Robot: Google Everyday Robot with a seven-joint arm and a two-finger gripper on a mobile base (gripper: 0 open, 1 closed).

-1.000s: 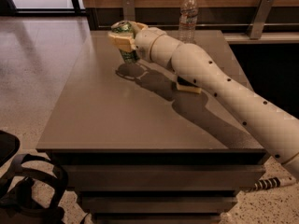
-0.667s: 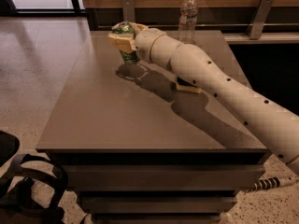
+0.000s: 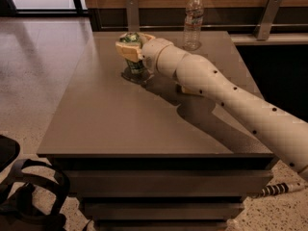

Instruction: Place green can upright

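The green can (image 3: 135,64) stands upright near the back left of the grey table (image 3: 120,124). Its silver top shows between my fingers and its dark-green body hangs below them, with its base at or just above the tabletop. My gripper (image 3: 130,46) is shut on the can's upper part, its tan fingers (image 3: 123,50) wrapped around it. My white arm (image 3: 216,88) reaches in from the lower right across the table.
A clear plastic water bottle (image 3: 193,20) stands upright at the table's back edge, right of the can. A yellowish object (image 3: 186,90) lies partly hidden under my arm. Two metal brackets (image 3: 132,11) rise behind the table. A dark object (image 3: 29,191) sits on the floor at lower left.
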